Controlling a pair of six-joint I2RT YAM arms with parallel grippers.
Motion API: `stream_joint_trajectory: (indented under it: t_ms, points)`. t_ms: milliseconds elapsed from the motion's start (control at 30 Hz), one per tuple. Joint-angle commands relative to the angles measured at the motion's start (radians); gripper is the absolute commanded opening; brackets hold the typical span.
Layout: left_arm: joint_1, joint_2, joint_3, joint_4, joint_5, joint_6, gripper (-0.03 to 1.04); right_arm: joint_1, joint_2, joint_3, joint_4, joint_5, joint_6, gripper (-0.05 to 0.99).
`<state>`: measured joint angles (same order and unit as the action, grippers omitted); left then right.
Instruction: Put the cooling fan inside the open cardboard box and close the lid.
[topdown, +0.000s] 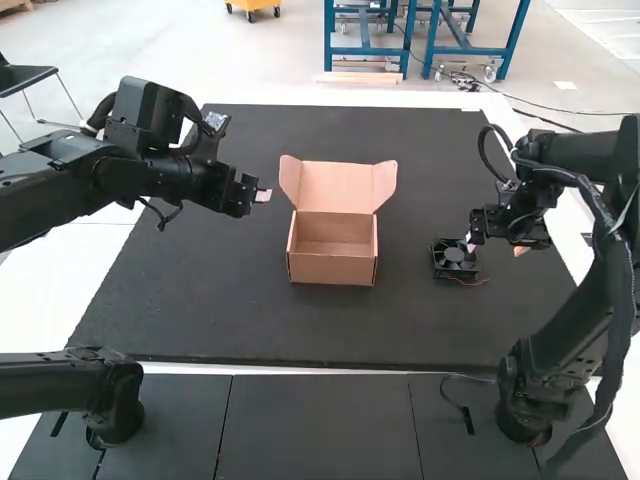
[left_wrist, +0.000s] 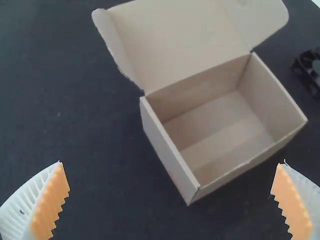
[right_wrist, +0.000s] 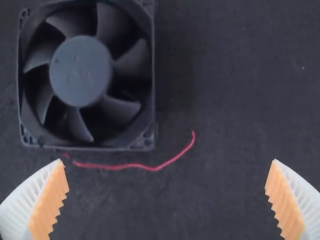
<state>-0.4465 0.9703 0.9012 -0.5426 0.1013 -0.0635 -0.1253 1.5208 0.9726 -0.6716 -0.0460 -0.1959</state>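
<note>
The cooling fan (topdown: 455, 258) is laid flat on the black worktop (topdown: 200, 290), rotor face up, its square frame without a long axis. Leftmost, the left end effector (topdown: 262, 195) is held wide open and empty. The cardboard box (topdown: 332, 248) is stood mid-worktop with its lid raised. The fan is placed just right of it, near the wide-open, empty right end effector (topdown: 497, 243).

Overhead; wrist close-ups: box (left_wrist: 167, 150), fan (right_wrist: 85, 75)

Black fan (right_wrist: 82, 70) (red wire (right_wrist: 125, 166)), plain tan cardboard box (left_wrist: 165, 155), black mat (topdown: 200, 280)
</note>
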Motion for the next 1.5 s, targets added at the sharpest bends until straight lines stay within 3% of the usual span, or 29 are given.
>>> stream_joint_trajectory:
  t_ms: [0,233,633,1467]
  points:
    - [-0.006,-0.004,0.047,0.004,-0.008,0.014,0.96,0.012,0.026,0.043,0.023,-0.009,0.041,0.89]
    - [-0.006,-0.004,0.056,0.000,-0.008,0.014,0.96,0.012,0.088,0.066,0.073,0.018,0.081,0.89]
    - [-0.008,-0.002,0.058,0.007,-0.008,0.016,0.96,0.013,0.176,0.078,0.084,0.071,0.079,0.89]
    - [-0.006,-0.002,0.059,0.023,-0.008,0.017,0.96,0.012,0.280,0.113,0.095,0.103,0.076,0.89]
